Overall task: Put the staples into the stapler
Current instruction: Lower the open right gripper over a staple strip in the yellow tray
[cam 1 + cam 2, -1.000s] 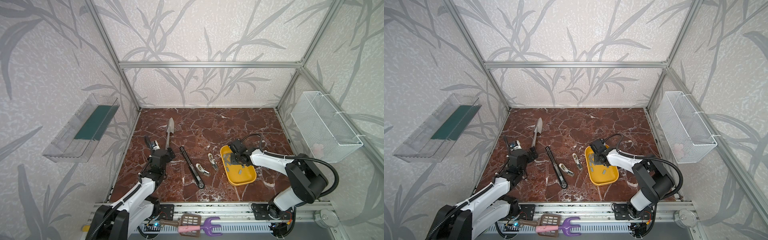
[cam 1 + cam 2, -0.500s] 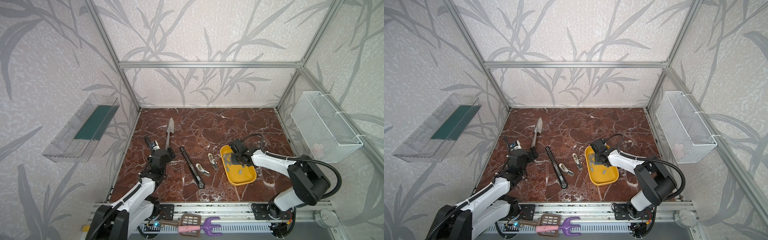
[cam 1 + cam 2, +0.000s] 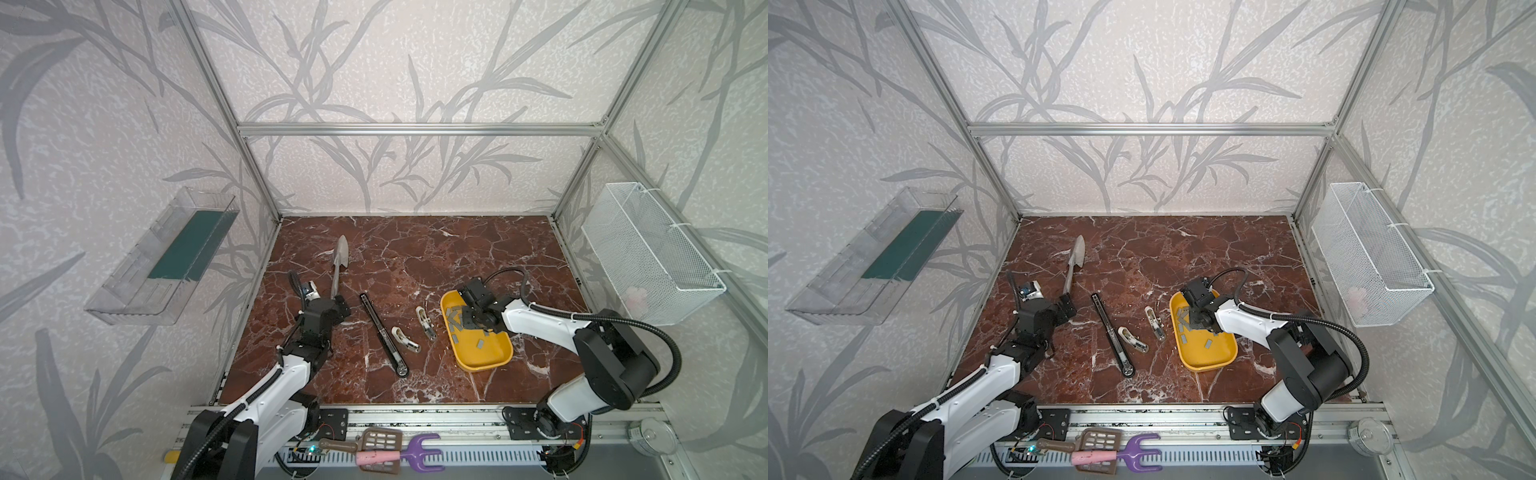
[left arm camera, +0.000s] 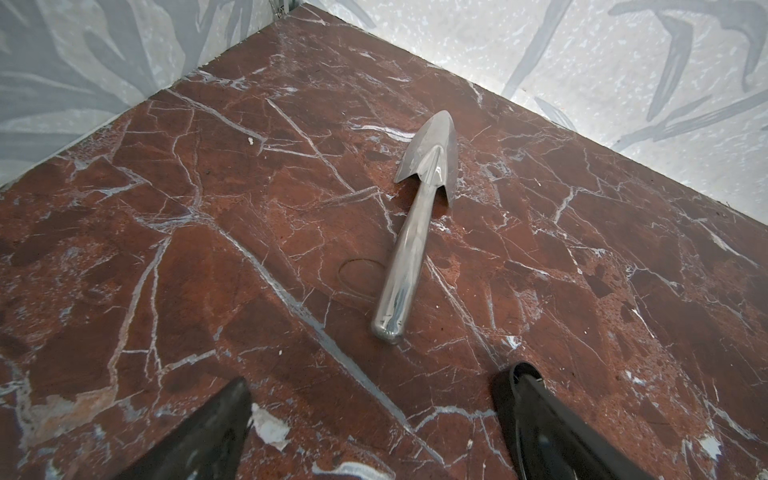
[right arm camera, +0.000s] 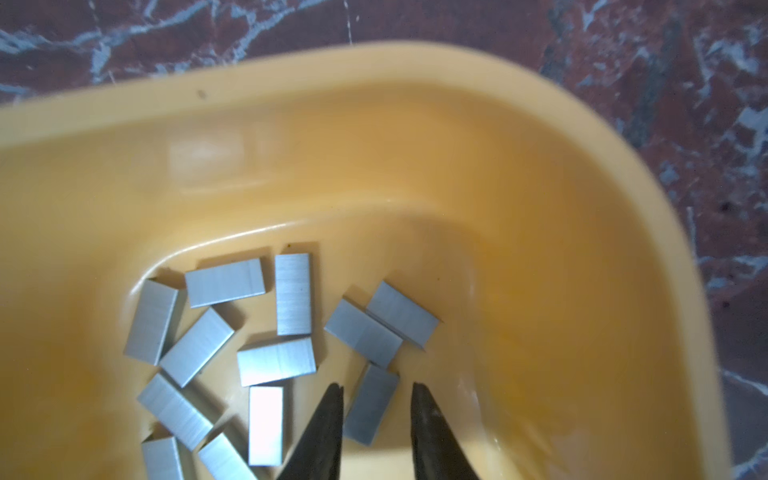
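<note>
The stapler (image 3: 382, 332) (image 3: 1113, 332) is long, slim and black, and lies on the marble floor between the two arms. Several grey staples (image 3: 457, 322) (image 5: 291, 295) lie loose in the yellow tray (image 3: 482, 365) (image 5: 540, 208). My right gripper (image 3: 469, 323) (image 5: 377, 388) points down into the tray. It is open, its jaws straddling one staple strip (image 5: 370, 405) with a gap on one side. My left gripper (image 3: 340, 305) (image 4: 380, 376) is open wide and empty, low over the floor just short of the handle end of a trowel (image 4: 411, 241).
The grey metal trowel (image 3: 338, 266) lies left of the stapler. Two cream-white oblong blocks (image 3: 405, 338) (image 3: 426, 324) sit between stapler and tray. A wire basket (image 3: 648, 257) hangs on the right wall, a clear shelf (image 3: 166, 257) on the left.
The right gripper's jaws have parted a little over the staples in the tray. The left arm has not moved.
</note>
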